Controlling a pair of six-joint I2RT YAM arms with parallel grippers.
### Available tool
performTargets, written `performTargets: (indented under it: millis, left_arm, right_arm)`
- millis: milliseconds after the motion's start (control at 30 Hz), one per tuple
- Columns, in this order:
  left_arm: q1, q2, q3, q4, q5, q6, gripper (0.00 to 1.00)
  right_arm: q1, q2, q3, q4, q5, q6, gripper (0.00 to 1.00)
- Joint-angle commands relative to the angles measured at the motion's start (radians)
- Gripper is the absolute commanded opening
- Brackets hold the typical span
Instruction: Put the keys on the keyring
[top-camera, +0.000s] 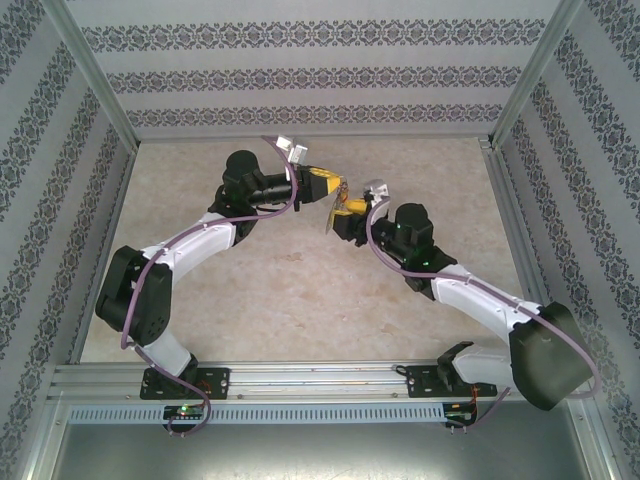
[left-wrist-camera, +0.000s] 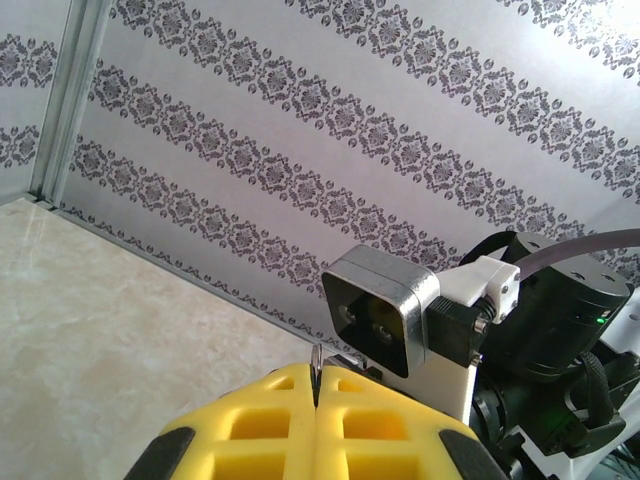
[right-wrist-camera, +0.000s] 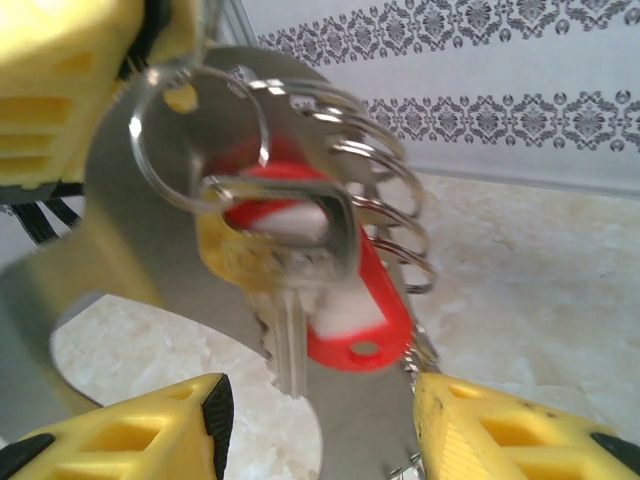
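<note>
The keyring (right-wrist-camera: 130, 240) is a flat grey metal loop with a row of silvery ring clips (right-wrist-camera: 395, 200) along one edge, held up in the air. My left gripper (left-wrist-camera: 317, 385) is shut on it, a thin metal edge (left-wrist-camera: 317, 358) poking out between the yellow fingers (right-wrist-camera: 60, 80). A key with a red plastic tag (right-wrist-camera: 355, 305) and a silver shaft (right-wrist-camera: 285, 340) hangs from a round ring (right-wrist-camera: 200, 135) against the loop. My right gripper (right-wrist-camera: 320, 405) is open just below the key, its fingers on either side of the loop's lower part. Both grippers (top-camera: 335, 198) meet above mid-table.
The right arm's wrist camera housing (left-wrist-camera: 380, 310) sits close in front of my left fingers. Marbled beige tabletop (top-camera: 300, 290) lies under both arms. Patterned grey walls (top-camera: 300, 80) and metal frame posts (top-camera: 100, 90) enclose the space.
</note>
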Motion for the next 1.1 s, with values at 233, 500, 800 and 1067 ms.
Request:
performTargets:
  millis: [233, 500, 800, 1067]
  left_arm:
    - [0.012, 0.02, 0.001, 0.102, 0.028, -0.04, 0.0]
    - [0.012, 0.02, 0.002, 0.1, 0.032, -0.037, 0.0]
    - [0.012, 0.017, 0.002, 0.098, 0.042, -0.04, 0.0]
    - [0.012, 0.007, 0.003, 0.087, 0.057, -0.041, 0.0]
  right_arm:
    - [0.018, 0.009, 0.035, 0.015, 0.023, -0.033, 0.51]
    - [-0.024, -0.064, -0.01, -0.011, 0.01, -0.036, 0.53]
    - [-0.126, -0.14, -0.039, 0.013, -0.159, -0.001, 0.54]
    - [-0.22, -0.131, 0.006, 0.009, -0.357, 0.028, 0.55]
